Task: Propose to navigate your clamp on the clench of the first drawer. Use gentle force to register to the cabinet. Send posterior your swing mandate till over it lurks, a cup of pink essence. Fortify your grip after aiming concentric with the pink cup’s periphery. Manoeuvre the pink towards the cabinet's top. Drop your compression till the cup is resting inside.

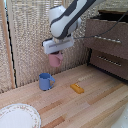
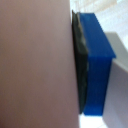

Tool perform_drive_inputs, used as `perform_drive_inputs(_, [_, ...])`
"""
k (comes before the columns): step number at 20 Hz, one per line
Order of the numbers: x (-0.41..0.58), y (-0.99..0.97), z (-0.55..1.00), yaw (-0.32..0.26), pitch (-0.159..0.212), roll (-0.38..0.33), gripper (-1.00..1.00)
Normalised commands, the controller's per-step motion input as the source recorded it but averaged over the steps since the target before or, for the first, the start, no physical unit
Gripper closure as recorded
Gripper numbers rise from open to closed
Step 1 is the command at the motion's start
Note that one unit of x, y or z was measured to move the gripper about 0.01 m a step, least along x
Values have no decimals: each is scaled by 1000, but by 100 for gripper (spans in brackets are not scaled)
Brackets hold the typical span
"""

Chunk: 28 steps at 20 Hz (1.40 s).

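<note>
My white gripper (image 1: 55, 52) is shut on the pale-pink cup (image 1: 55, 60) and holds it in the air above the wooden table, well to the exterior view's left of the dark-brown cabinet (image 1: 116, 67). In the wrist view the cup's pink wall (image 2: 35, 65) fills most of the picture, pressed against a blue-tipped finger (image 2: 97, 65). The first drawer (image 1: 105, 44) with its silver bar handle (image 1: 102, 38) juts out further than the drawer below (image 1: 111, 62). The cabinet's top (image 1: 116, 14) is at the upper right, partly behind the arm.
A blue mug (image 1: 46, 81) stands on the table below and slightly left of the held cup. A small yellow object (image 1: 77, 88) lies in the middle. A white plate (image 1: 17, 116) sits at the front left corner. A woven screen (image 1: 25, 35) stands behind.
</note>
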Motion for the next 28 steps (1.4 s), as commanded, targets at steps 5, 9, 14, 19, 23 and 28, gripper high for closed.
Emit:
perform_drive_inputs(5, [74, 103, 1000, -237, 0, -15, 100])
perform_drive_inputs(9, [159, -25, 989, -274, 22, -40, 100])
perform_drive_inputs(14, [246, -142, 951, -278, 65, -37, 100])
perform_drive_inputs(19, [167, -331, 990, -250, 78, 0, 100])
perform_drive_inputs(23, [126, -406, 986, -243, 98, 12, 100])
perform_drive_inputs(28, [5, -634, 973, -171, 118, 56, 100])
